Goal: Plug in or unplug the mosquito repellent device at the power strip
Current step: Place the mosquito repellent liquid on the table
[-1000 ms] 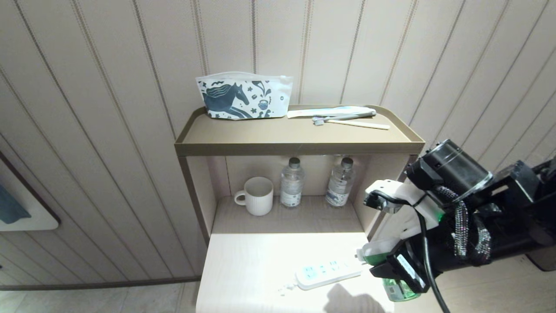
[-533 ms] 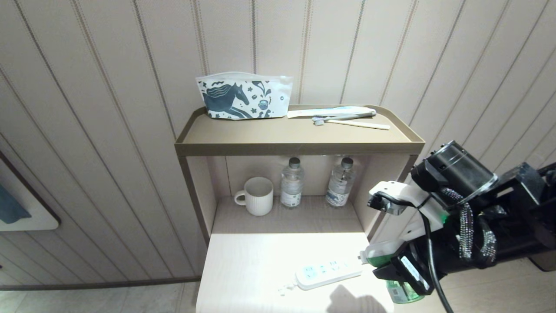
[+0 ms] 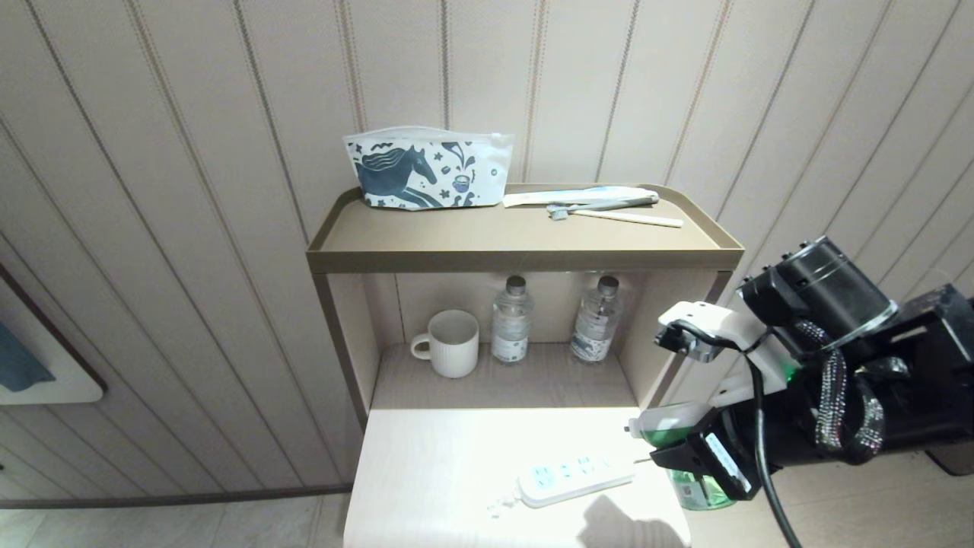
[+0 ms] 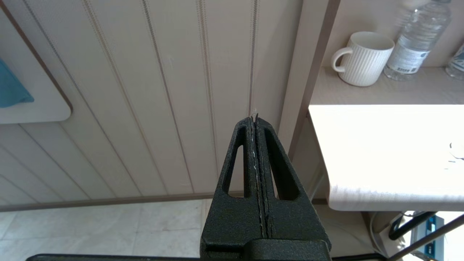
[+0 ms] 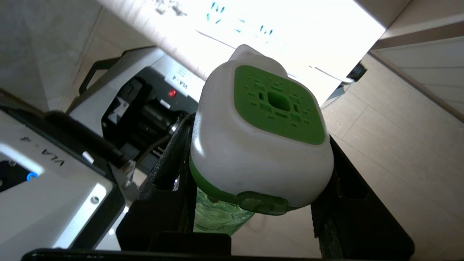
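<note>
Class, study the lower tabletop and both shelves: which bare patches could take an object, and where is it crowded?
Bare: the tabletop between the power strip and the niche; the top shelf in front of the pouch. Crowded: the niche's back, with the mug and two water bottles, and the table's right corner, where the right end effector holds the mosquito repellent device.

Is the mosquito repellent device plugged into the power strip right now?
No: the mosquito repellent device hangs in the right gripper, clear of the power strip.
</note>
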{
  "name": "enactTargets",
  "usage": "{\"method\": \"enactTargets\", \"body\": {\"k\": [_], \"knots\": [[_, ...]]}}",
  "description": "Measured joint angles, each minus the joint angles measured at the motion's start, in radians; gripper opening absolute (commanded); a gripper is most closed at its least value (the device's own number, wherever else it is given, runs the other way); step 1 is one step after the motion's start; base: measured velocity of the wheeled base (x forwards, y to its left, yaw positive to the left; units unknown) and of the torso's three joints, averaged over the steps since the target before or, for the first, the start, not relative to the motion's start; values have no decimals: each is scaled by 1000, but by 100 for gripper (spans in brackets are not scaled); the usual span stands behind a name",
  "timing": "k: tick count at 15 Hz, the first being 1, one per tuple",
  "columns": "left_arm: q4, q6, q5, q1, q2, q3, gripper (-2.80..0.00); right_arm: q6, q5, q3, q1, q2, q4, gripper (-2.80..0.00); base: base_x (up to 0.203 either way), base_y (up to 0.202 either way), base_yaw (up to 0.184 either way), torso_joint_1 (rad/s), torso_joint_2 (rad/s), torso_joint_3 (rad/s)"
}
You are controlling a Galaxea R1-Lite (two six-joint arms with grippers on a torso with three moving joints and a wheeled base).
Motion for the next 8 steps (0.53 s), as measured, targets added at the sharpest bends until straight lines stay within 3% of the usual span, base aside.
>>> {"method": "enactTargets", "body": {"k": [3, 8], "knots": [[3, -19, 1, -1, -4, 2, -280, 0, -17, 25, -15, -2, -92, -280, 0, 0, 0, 0, 0, 0], [5, -20, 0, -1, -4, 3, -280, 13, -139, 64, 5, -10, -259, -280, 0, 0, 0, 0, 0, 0]]}}
